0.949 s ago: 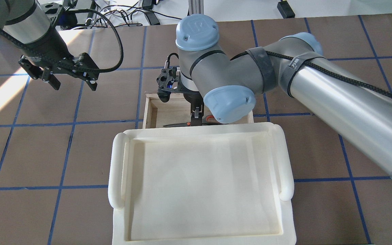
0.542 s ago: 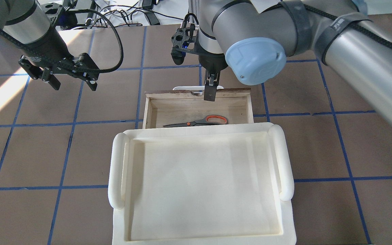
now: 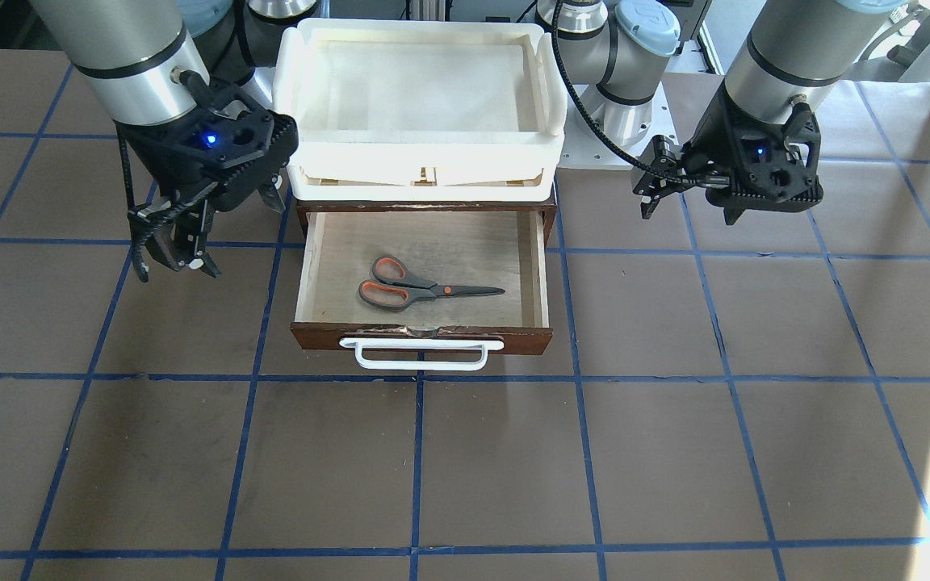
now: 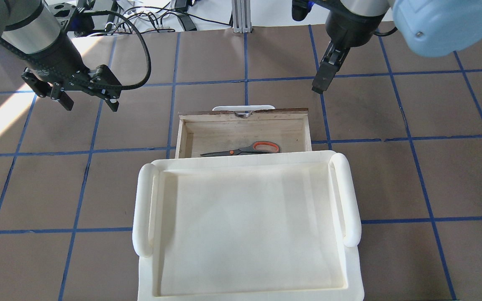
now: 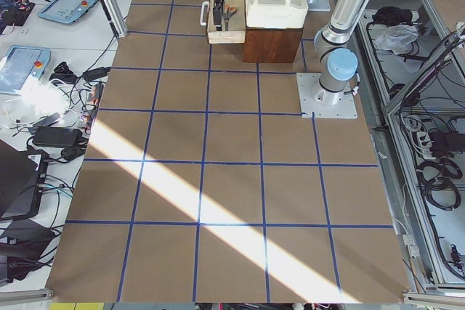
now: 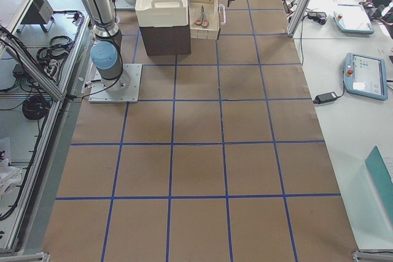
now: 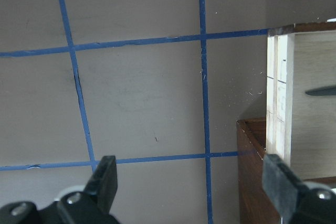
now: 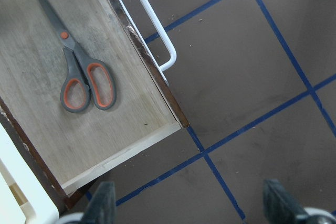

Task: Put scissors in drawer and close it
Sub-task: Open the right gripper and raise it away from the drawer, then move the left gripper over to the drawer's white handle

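The scissors (image 3: 416, 286) lie flat inside the open drawer (image 3: 425, 337), handles toward the robot's right. They also show in the overhead view (image 4: 245, 149) and the right wrist view (image 8: 79, 72). The drawer has a white bar handle (image 3: 421, 357). My right gripper (image 4: 321, 81) is open and empty, raised beyond the drawer's front right corner; its fingers (image 8: 102, 203) frame bare table. My left gripper (image 4: 90, 102) is open and empty, hovering left of the drawer (image 7: 276, 87).
A white plastic tray (image 4: 349, 196) sits on top of the dark brown cabinet (image 5: 272, 38) that the drawer slides out of. The table is brown with blue tape grid lines. Cables and devices lie beyond the far edge.
My right gripper has risen out of the drawer and moved away to the far right. The scissors stay in the drawer. The left arm has not moved.
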`<action>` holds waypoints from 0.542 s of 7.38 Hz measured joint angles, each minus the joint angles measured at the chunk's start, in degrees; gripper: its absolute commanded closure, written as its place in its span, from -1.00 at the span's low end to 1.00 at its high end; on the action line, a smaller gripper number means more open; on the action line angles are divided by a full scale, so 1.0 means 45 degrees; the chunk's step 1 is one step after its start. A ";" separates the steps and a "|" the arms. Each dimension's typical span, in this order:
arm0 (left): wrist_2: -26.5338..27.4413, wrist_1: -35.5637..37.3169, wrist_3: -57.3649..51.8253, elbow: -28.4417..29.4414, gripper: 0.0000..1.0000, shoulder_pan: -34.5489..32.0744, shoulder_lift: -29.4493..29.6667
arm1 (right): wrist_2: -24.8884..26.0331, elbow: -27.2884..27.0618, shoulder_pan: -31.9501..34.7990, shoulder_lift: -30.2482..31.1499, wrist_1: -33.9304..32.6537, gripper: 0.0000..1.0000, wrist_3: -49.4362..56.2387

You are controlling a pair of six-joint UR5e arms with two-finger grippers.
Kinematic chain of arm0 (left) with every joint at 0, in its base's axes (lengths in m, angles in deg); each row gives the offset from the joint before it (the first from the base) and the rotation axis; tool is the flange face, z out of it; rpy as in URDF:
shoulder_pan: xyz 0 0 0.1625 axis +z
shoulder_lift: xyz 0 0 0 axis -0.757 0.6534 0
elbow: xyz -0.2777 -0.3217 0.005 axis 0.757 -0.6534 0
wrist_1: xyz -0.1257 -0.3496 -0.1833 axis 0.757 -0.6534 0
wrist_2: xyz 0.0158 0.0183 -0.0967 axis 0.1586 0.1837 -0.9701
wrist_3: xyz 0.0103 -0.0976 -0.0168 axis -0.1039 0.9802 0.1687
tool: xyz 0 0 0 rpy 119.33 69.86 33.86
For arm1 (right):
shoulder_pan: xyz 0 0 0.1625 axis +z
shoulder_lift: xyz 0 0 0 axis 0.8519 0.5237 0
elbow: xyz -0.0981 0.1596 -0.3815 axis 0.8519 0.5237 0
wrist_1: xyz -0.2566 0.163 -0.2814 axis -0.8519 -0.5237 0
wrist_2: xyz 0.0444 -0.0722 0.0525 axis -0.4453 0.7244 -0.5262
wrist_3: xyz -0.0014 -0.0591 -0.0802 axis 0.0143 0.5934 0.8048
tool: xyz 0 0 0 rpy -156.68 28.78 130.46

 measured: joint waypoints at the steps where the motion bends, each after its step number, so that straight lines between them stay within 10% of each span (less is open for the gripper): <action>1: -0.0053 0.0026 -0.0021 0.0012 -1.00 0.0007 0.0041 | 0.0081 0.0000 -0.0230 0.0260 0.0125 -1.00 -0.1705; 4: -0.0152 0.0411 -0.0006 0.0026 -1.00 -0.0002 0.0046 | 0.1018 -0.0001 -0.0731 0.0721 0.0504 -1.00 -0.6828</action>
